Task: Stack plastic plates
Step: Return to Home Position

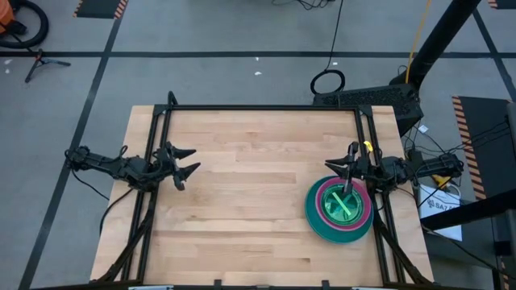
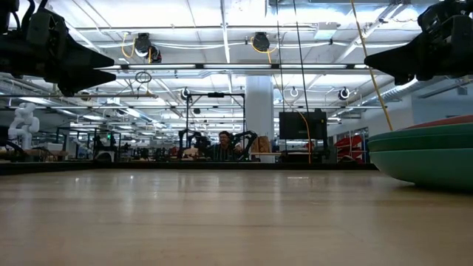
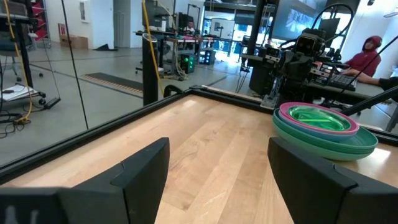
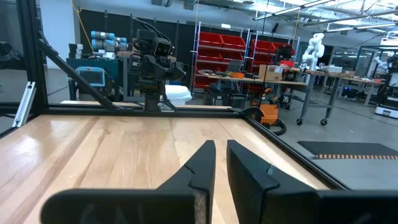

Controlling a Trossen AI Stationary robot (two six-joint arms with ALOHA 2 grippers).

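One stack of plastic plates (image 1: 339, 209) rests on the table's right side, near the right edge. It has teal plates at the bottom, a magenta-pink rim above them, and a green plate on top. The left wrist view shows the stack (image 3: 323, 127) farther off, and the low view shows it (image 2: 429, 151) at the right. My right gripper (image 1: 330, 165) hovers just past the stack's far side, fingers shut (image 4: 221, 149), pointing toward the table's left. My left gripper (image 1: 192, 161) hangs open (image 3: 217, 152) over the table's left part, pointing right.
A black frame rail (image 1: 266, 107) runs along the table's far edge, with further rails down both sides. Bare wood (image 1: 250, 201) lies between the two grippers. Both grippers hang well above the tabletop in the low view. A person (image 3: 367, 56) sits beyond the table's right side.
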